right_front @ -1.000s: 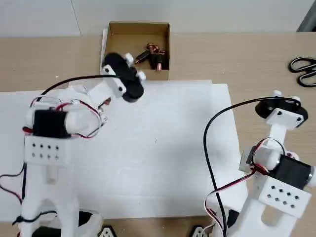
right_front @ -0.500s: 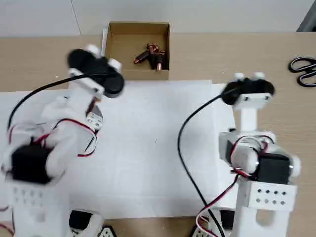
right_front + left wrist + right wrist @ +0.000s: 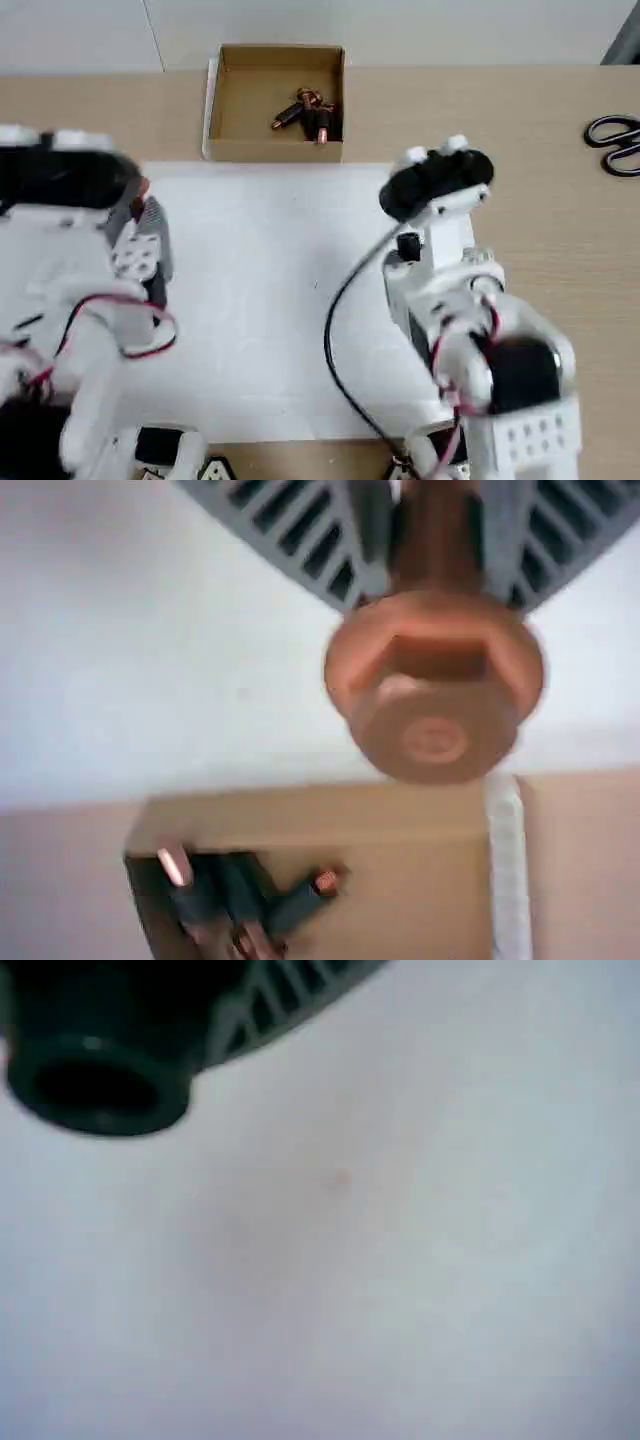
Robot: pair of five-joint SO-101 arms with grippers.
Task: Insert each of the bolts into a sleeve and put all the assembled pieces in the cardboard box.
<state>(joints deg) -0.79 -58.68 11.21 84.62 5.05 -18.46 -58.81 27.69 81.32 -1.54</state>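
A copper bolt hangs head-down between grey ribbed fingers, with my left gripper shut on its shank. In the high view that gripper is over the left side of the white sheet, and a bit of the bolt shows at its tip. My right gripper holds a black sleeve above the sheet's right part. The sleeve's open end faces outward beside a ribbed finger. The cardboard box at the back holds several assembled pieces, also seen as pieces.
Scissors lie at the far right on the wooden table. A black cable curves over the sheet beside the right arm. The sheet's middle lies between the two arms.
The left arm has drawn back from beside the box toward the near left. The right arm has swung left from the table's right side over the sheet.
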